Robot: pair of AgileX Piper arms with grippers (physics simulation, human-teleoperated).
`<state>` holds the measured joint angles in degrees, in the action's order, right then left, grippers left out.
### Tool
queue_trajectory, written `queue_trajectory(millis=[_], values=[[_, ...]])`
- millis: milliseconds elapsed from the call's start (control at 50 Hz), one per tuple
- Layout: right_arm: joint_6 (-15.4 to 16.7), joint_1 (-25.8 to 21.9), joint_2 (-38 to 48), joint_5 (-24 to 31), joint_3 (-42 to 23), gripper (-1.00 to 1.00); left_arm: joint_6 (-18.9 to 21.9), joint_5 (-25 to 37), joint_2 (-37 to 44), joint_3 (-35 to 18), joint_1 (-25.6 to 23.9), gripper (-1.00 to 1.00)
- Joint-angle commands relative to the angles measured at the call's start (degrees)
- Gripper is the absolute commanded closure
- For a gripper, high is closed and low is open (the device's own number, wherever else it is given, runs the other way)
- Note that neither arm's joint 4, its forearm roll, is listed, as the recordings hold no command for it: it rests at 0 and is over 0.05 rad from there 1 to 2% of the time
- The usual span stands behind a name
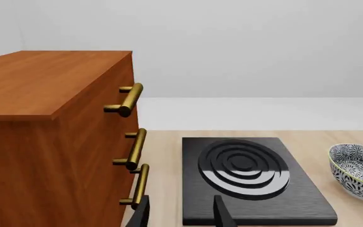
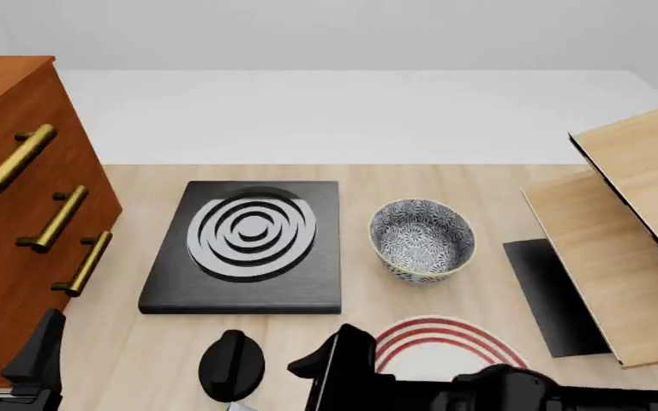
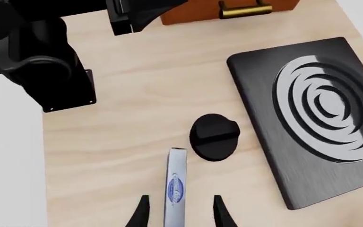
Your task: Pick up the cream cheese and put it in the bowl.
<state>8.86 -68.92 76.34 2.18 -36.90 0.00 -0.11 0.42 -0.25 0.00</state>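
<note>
I am holding the right gripper over the near edge of the worktop, with its two dark fingers spread apart and nothing clamped. In the right wrist view the cream cheese is lying flat on the wood, running lengthwise into the gap between those fingers, but I cannot tell whether either finger is touching it. Just beside its far end is sitting a black round knob, and beyond that knob the black stove plate with its grey rings is lying mid-worktop.

The bowl is standing upright just beside the stove plate's right edge, empty, well apart from the cream cheese. A white plate with red rings is peeking out near the front edge, below the bowl.

My left gripper is hanging open too, beside the wooden drawer cabinet at the worktop's left edge, grasping nothing.
</note>
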Motion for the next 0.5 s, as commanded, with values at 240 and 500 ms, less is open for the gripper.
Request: queue_trajectory(millis=[240, 500], values=[[-3.65, -0.29, 7.79, -6.92, 2.32, -1.0, 0.0, 0.0, 0.0, 0.0, 0.01, -1.0], [-5.85, -0.01, 14.0, -11.94, 4.02, -1.0, 0.01, 0.0, -0.01, 0.0, 0.0, -1.0]])
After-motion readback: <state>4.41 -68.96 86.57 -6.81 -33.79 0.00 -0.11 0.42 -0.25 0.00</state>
